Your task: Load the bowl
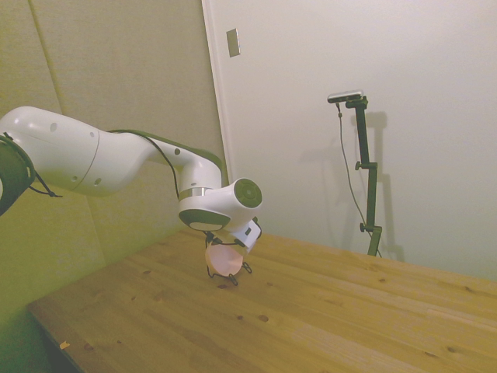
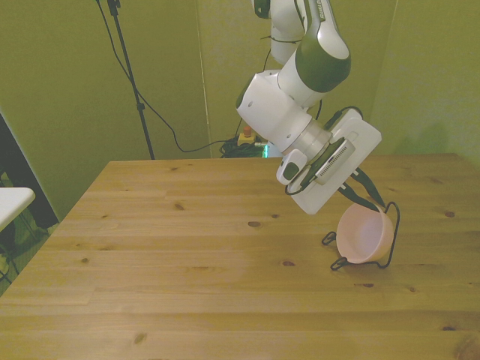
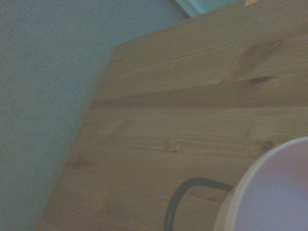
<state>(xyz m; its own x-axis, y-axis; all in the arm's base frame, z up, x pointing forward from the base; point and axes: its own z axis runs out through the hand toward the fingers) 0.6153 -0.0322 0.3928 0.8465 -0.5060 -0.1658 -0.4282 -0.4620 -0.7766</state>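
The small round pale pink plastic bowl (image 2: 363,235) stands on edge, tilted, inside the thin black wire rack (image 2: 388,238) on the wooden bench (image 2: 187,255), toward the front view's right, its open side facing the front camera. The white arm's pincer (image 2: 365,196) reaches down to the bowl's upper rim, and its dark fingers (image 2: 370,196) lie against or just over that rim; whether they are clenched on the rim or shut just over it cannot be told, since the wrist housing hides them in the side view and they merge with the wire in the front view. The wrist view shows only a curved part of the bowl and the curved top of the rack's upright back wire. The bowl looks seated in the rack, so the loading seems close to done. The likely trouble lies in how the arm leaves: if the fingers grip the rim and lift away without releasing, the bowl could be dragged out again. The rack also looks light, so a sideways pull could tip it or slide it along the bench, and a finger could catch in the wire.
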